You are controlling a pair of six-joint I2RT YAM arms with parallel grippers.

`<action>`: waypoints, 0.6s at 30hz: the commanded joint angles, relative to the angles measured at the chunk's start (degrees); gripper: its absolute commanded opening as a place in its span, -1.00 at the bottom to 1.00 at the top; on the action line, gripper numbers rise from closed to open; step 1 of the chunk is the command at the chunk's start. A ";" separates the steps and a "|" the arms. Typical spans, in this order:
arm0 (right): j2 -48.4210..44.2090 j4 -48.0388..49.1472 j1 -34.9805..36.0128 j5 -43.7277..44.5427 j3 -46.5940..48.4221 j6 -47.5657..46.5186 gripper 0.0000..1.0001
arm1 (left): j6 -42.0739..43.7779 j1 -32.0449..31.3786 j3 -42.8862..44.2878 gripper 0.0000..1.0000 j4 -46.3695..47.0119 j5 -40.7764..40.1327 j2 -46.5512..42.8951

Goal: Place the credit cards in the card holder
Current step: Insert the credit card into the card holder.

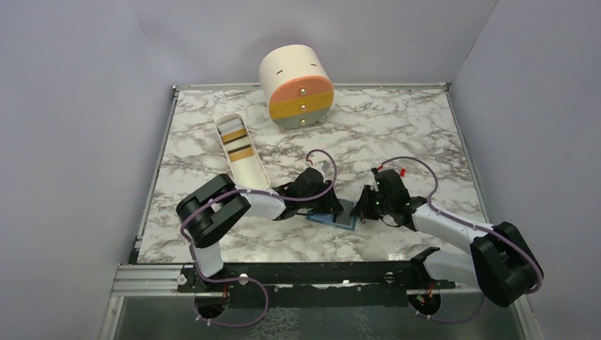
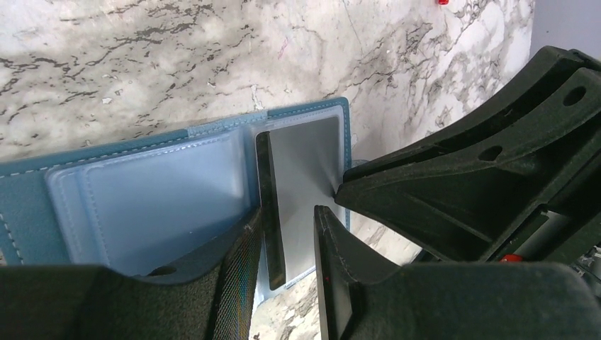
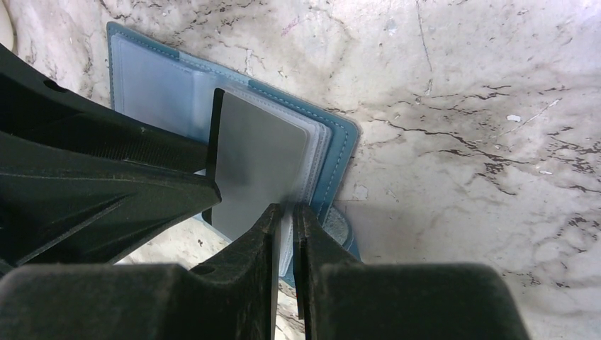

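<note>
The blue card holder (image 1: 343, 220) lies open on the marble between both arms, clear sleeves up (image 2: 149, 198). A grey credit card (image 2: 305, 170) with a dark stripe sits on its right half (image 3: 340, 152), partly in a sleeve, with its stripe end by the spine. My left gripper (image 2: 287, 212) is open, its fingers straddling the card's near end. My right gripper (image 3: 288, 207) is shut on the thin edge of the holder's clear sleeve, right at the card (image 3: 255, 163). Whether the card is pinched too is unclear. More credit cards (image 1: 237, 142) lie in the white tray.
The long white tray (image 1: 253, 173) lies just behind my left arm. A cream cylinder with orange, yellow and grey drawers (image 1: 298, 88) stands at the back. The two grippers (image 1: 327, 207) (image 1: 363, 210) are nearly touching over the holder. Walls close the table on three sides.
</note>
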 commanded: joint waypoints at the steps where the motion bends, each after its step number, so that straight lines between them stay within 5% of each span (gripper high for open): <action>1: 2.02 4.95 0.43 1.66 -0.52 0.09 -0.76 | 0.34 -1.10 2.19 -0.33 1.37 2.65 1.31; 11: 8.32 6.70 0.43 6.56 5.95 -4.84 -0.76 | 7.17 1.47 4.88 -0.16 -6.41 -3.09 -2.17; 15: 9.00 6.56 0.43 5.21 7.39 -5.47 -0.72 | 11.55 2.75 7.20 0.91 -13.08 -5.20 -3.92; 18: 6.68 3.57 0.39 7.11 8.12 -6.41 -0.62 | 14.55 3.34 9.02 0.98 -17.67 -7.28 -6.40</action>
